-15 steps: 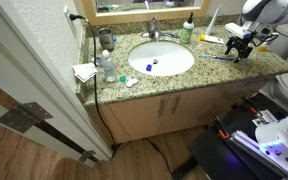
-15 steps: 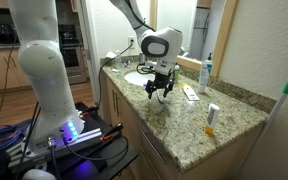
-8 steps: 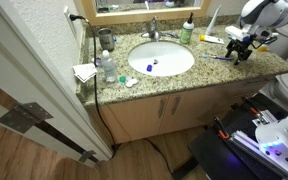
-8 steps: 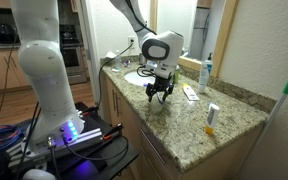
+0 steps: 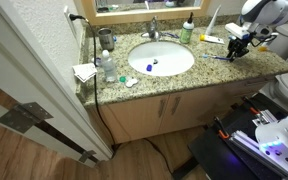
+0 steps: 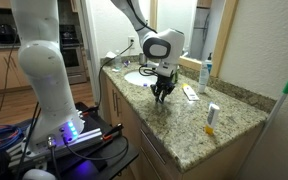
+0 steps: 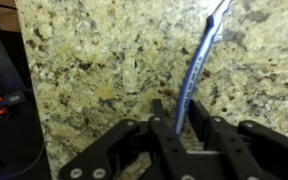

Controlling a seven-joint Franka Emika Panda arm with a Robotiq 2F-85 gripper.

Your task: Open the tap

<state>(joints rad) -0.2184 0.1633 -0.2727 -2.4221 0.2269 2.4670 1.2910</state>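
The chrome tap (image 5: 152, 33) stands behind the oval sink (image 5: 189, 56), far left of my gripper (image 5: 232, 52). The gripper hangs over the right end of the granite counter (image 5: 259, 66), fingers pointing down, also seen as the gripper (image 6: 163, 97) in the exterior view from the side. In the wrist view my gripper (image 7: 177, 108) has its two fingers closing on either side of a blue toothbrush (image 7: 196, 70) that lies on the stone. The toothbrush (image 5: 220, 57) shows as a thin blue line between the fingers.
A green soap bottle (image 5: 187, 32) stands right of the tap, with a toothpaste tube (image 5: 210, 39) beside it. Small items lie in the basin (image 5: 150, 66). A cup (image 5: 106, 40) and tissues (image 5: 84, 72) sit at the left end. A white tube (image 6: 212, 115) stands near the counter's front edge.
The jaws stood wide open a second ago and are now closing on the blue toothbrush handle. The arm itself has barely moved.
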